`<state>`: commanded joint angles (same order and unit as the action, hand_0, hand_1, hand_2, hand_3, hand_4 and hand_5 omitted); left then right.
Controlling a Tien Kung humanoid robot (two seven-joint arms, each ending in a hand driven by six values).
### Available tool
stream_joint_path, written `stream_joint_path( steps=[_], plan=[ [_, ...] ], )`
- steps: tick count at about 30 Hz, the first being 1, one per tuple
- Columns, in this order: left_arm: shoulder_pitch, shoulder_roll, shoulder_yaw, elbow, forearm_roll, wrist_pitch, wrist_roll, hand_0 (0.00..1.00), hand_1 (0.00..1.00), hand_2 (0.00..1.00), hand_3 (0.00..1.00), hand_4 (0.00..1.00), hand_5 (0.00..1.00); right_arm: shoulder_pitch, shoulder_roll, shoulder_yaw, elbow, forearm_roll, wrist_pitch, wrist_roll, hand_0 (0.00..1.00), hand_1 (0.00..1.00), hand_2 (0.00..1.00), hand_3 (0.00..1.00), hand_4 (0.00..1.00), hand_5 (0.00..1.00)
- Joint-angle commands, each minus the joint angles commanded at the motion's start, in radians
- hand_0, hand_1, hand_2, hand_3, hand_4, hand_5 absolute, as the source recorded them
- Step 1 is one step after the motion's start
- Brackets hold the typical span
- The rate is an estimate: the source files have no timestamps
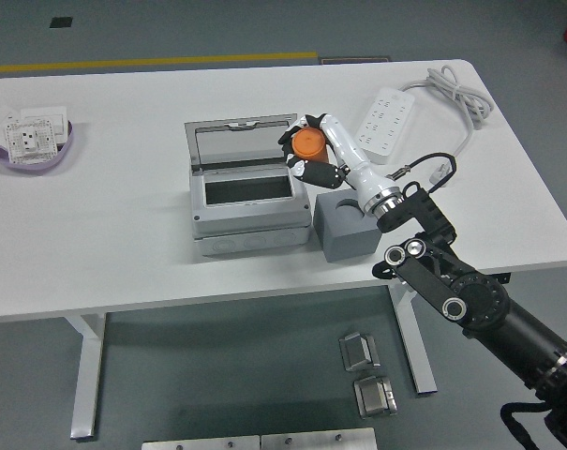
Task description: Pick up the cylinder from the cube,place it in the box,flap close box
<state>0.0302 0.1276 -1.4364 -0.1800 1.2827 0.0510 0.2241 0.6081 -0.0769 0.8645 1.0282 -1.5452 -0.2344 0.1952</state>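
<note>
Head view: right hand [319, 150] fingers clamped on upright orange cylinder [308, 143] beside box [248, 199].

Cube [347, 230] right of box [247, 202]

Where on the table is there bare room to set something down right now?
The widest free patch lies between the purple bowl at far left and the open box. The near edge in front of both is bare too. It is crowded on the right: right hand with orange cylinder, grey cube, power strip.
</note>
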Motion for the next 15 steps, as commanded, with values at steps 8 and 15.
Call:
stream_joint_path(
  steps=[8, 15],
  plan=[
    [-0.001, 0.006, -0.002, 0.000, 0.006, 0.000, 0.004, 0.717, 0.683, 0.713, 0.881, 0.811, 0.475, 0.102, 0.045, -0.113, -0.083, -0.179, 0.021, -0.056, 0.102, 0.249, 0.451, 0.322, 0.002, 0.002],
    [-0.003, 0.015, -0.005, 0.000, 0.013, 0.000, 0.007, 0.717, 0.683, 0.713, 0.881, 0.811, 0.476, 0.174, 0.074, -0.204, -0.163, -0.215, 0.034, -0.066, 0.102, 0.244, 0.448, 0.320, 0.002, 0.002]
  ],
)
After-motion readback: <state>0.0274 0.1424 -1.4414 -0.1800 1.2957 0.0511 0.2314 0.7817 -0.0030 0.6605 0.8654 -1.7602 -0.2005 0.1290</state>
